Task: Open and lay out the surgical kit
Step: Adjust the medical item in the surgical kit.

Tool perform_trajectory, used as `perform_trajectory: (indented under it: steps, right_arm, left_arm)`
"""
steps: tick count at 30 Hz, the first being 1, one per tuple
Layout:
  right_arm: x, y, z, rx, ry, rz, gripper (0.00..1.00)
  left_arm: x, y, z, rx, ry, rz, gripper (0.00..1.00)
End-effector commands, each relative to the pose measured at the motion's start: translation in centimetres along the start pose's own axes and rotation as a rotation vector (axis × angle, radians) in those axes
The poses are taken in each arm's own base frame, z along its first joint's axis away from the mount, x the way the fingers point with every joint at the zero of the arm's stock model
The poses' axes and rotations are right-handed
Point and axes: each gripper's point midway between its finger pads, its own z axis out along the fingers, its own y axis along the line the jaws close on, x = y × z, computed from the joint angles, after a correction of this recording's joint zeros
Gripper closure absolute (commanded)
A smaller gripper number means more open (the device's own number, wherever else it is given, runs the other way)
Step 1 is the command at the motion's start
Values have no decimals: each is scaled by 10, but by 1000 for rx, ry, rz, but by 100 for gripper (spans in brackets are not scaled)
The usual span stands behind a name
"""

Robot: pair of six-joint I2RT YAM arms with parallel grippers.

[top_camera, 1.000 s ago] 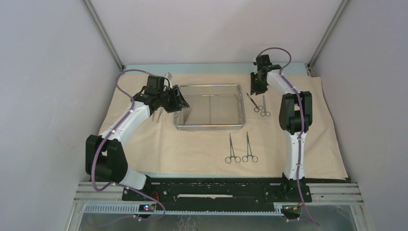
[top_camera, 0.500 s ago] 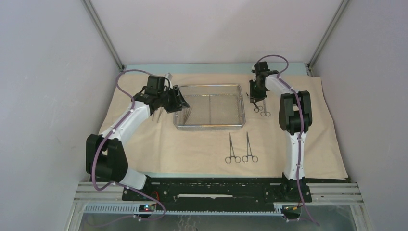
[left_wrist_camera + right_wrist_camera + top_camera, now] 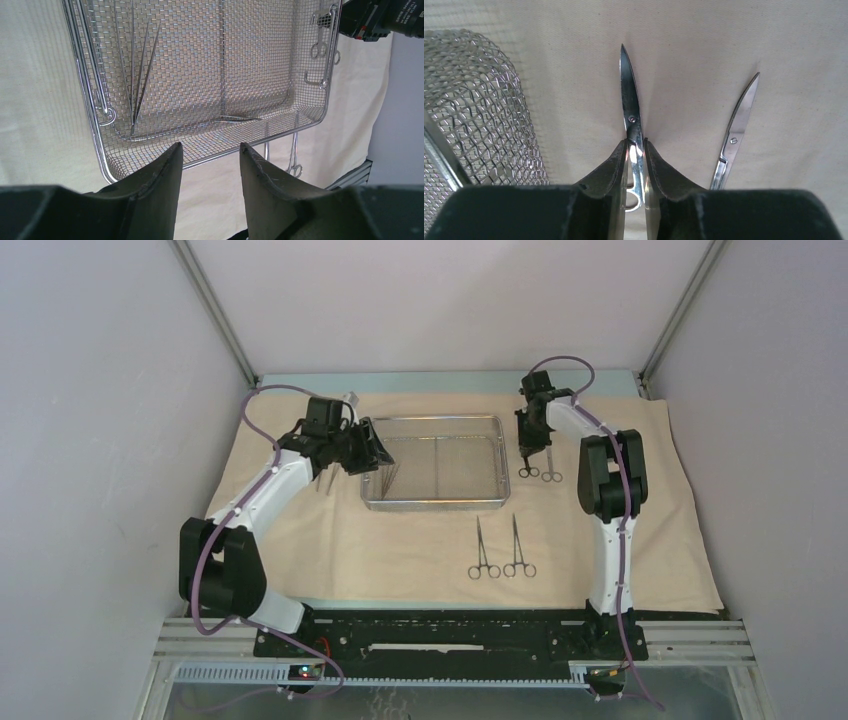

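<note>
The steel mesh tray (image 3: pixel 437 505) sits on the beige cloth (image 3: pixel 400 550). Slim tweezers (image 3: pixel 137 75) lie in its left part, and another thin pair (image 3: pixel 237 119) rests near its front wall. My left gripper (image 3: pixel 210 146) hovers open over the tray's left end (image 3: pixel 378 452) with nothing between its fingers. Right of the tray, my right gripper (image 3: pixel 636 141) is down on the cloth, its jaws pressed on the shank of a pair of scissors (image 3: pixel 630 107). A second pair of scissors (image 3: pixel 739 120) lies just to the right.
Two ring-handled forceps (image 3: pixel 483 550) (image 3: pixel 516 548) lie side by side on the cloth in front of the tray. Thin steel pieces (image 3: pixel 325 480) show under my left arm, left of the tray. Grey walls enclose the table on three sides.
My right gripper has dropped toward the cloth and narrowed its jaws onto the left scissors. The left arm and the tray have not moved.
</note>
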Motion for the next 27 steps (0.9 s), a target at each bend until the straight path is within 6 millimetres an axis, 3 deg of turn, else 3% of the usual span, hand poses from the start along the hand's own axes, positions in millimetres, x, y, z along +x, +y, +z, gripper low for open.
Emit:
perform_trajectory:
  steps: [1, 9, 17, 22, 27]
  right_arm:
    - [0, 2, -28, 10, -17, 17, 77]
    - [13, -2, -30, 14, -13, 18, 78]
    - [13, -4, -35, 12, -25, 32, 78]
    - [3, 2, -41, 4, -44, 48, 66]
    - [-15, 7, -63, 10, -97, 65, 52]
  left_arm:
    - [0, -3, -1, 29, -9, 13, 50]
    - [0, -3, -2, 33, -8, 10, 50]
    - [0, -3, -1, 31, -9, 10, 50]
    - [-1, -1, 0, 23, -13, 17, 50]
    - [-9, 2, -1, -19, -26, 36, 48]
